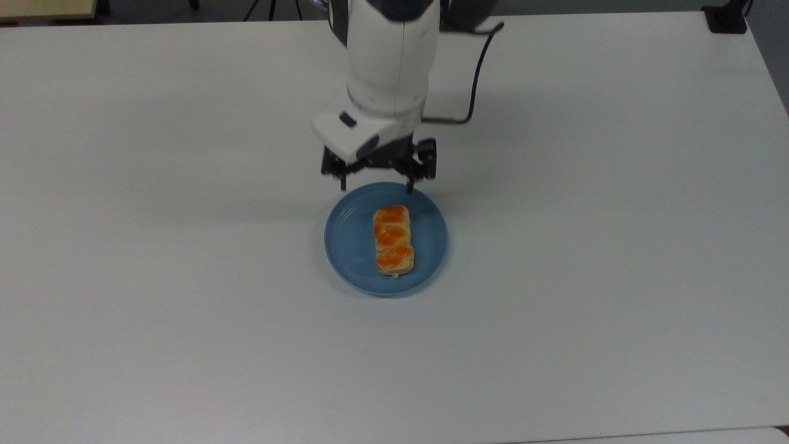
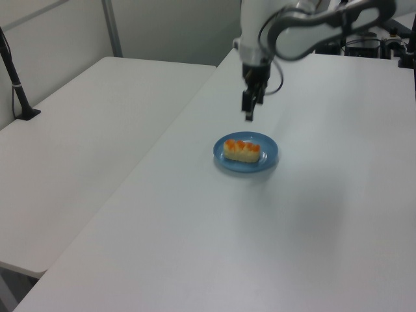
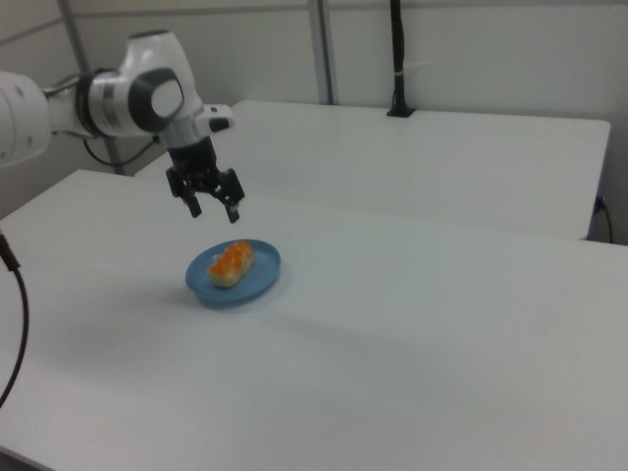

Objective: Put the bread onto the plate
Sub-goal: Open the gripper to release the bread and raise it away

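Resting flat on the plate (image 1: 351,246), the bread (image 1: 393,240) lies lengthwise near the plate's middle, slightly toward the top view's right, its long axis running up and down the frame. Three glossy orange lumps sit along its top; pale sides show below them. In the left view the bread (image 2: 242,150) lies across the plate (image 2: 266,160) from left to right, just right of the frame's centre. In the right view the bread (image 3: 232,263) sits near the middle of the plate (image 3: 260,280), left of the frame's centre.

The end effector (image 1: 376,182) hangs above the desk (image 1: 185,320), clear of both bread and plate, with its two fingers spread wide apart and nothing between them. In the top view its fingertips (image 1: 409,185) appear just above the plate's upper rim. In the left view the end effector (image 2: 249,116) is above the plate, well off the desk (image 2: 195,260). In the right view the end effector (image 3: 213,211) is above the plate's upper left, fingers pointing down, released.

The white arm (image 1: 388,68) enters from the top edge of the top view, with a black cable (image 1: 474,80) looping on its right. The plate sits on the white desk near the top view's centre. A second white desk (image 2: 84,130) stands at the left view's left, carrying a black post (image 2: 16,84) near the frame's left edge.
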